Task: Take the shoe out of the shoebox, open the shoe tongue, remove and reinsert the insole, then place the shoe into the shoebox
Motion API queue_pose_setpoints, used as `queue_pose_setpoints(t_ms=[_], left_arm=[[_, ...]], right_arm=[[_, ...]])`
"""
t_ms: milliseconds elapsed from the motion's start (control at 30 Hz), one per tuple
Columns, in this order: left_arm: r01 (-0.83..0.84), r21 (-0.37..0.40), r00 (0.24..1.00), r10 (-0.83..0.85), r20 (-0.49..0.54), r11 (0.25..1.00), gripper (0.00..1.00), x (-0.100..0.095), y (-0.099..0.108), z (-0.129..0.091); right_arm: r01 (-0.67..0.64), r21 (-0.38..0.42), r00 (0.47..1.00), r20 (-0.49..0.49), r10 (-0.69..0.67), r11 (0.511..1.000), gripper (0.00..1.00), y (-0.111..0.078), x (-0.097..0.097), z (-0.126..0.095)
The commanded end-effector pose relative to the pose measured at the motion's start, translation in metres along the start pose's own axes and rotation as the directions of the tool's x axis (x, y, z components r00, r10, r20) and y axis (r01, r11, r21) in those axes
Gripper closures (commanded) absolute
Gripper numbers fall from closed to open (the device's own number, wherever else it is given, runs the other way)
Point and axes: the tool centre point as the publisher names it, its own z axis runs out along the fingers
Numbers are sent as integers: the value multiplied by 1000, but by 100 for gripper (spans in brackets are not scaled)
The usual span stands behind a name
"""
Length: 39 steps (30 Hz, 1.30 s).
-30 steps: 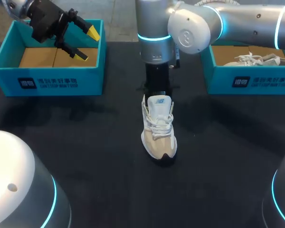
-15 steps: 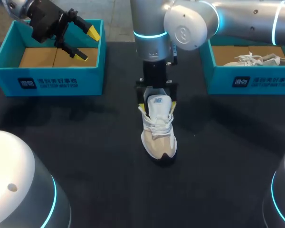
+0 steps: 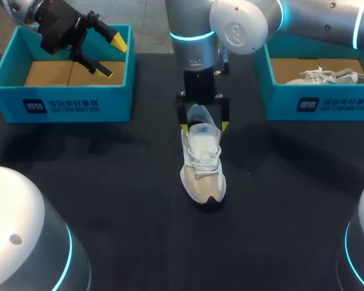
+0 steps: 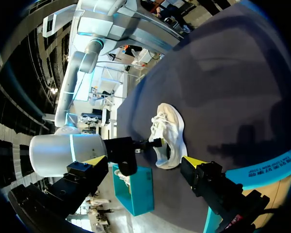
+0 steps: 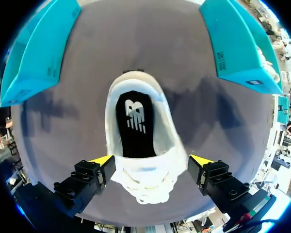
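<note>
The right gripper (image 3: 204,127) is held open over the heel end of the sneaker (image 3: 201,163), its two yellow tips set wide apart at nine and three o'clock of the shoe's opening. Whether either tip touches the upper cannot be told. In the head view the white tongue (image 3: 199,116) is seen standing up between the fingers. In the right wrist view the black insole (image 5: 133,124) is seen lying inside the shoe, ahead of the gripper, with the laced part between the fingers. The sneaker is stood upright on its sole near the middle of the dark table (image 3: 127,200), outside both boxes, with the toe turned to six o'clock and the heel to twelve. The left gripper (image 3: 107,56) is held open with nothing in it above the left shoebox (image 3: 60,104), a teal box with a cardboard floor, placed at ten o'clock of the sneaker and well apart from it. The right shoebox (image 3: 318,104), also teal, is placed at two o'clock of the sneaker, and a second sneaker (image 3: 327,76) is seen lying inside it.
</note>
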Motion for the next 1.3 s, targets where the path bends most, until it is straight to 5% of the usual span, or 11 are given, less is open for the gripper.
queue_pose_setpoints(t_ms=[33,433,467,533,567,600,667,1000,1233,1267,1300], left_arm=[[-1,-1,1000,1,-4,1000,0,0,-1,0],[-1,-1,1000,1,-4,1000,0,0,-1,0],[-1,-1,1000,1,-4,1000,0,0,-1,0],[-1,-1,1000,1,-4,1000,0,0,-1,0],[-1,-1,1000,1,-4,1000,0,0,-1,0],[-1,-1,1000,1,-4,1000,0,0,-1,0],[-1,-1,1000,1,-4,1000,0,0,-1,0],[-1,-1,1000,1,-4,1000,0,0,-1,0],[-1,-1,1000,1,-4,1000,0,0,-1,0],[-1,-1,1000,1,-4,1000,0,0,-1,0],[-1,-1,1000,1,-4,1000,0,0,-1,0]], right_arm=[[-5,-36,1000,-9,4,999,0,-14,-9,-16],[-3,-112,1000,9,4,994,0,-58,-11,-38],[-9,-128,1000,2,9,992,12,-60,-11,-39],[-7,-132,1000,5,8,991,56,-63,-10,-39],[-7,-132,1000,5,8,991,56,-63,-10,-39],[-11,-140,1000,3,12,990,78,-65,-9,-39],[-11,-158,1000,2,12,987,100,-66,-8,-38],[2,-336,1000,-27,-11,942,100,-65,-1,-27],[-25,-354,999,-39,12,935,100,-59,-3,-21],[-25,-352,999,-39,12,936,87,-59,-3,-21],[-25,-352,999,-39,12,936,87,-59,-3,-21]])
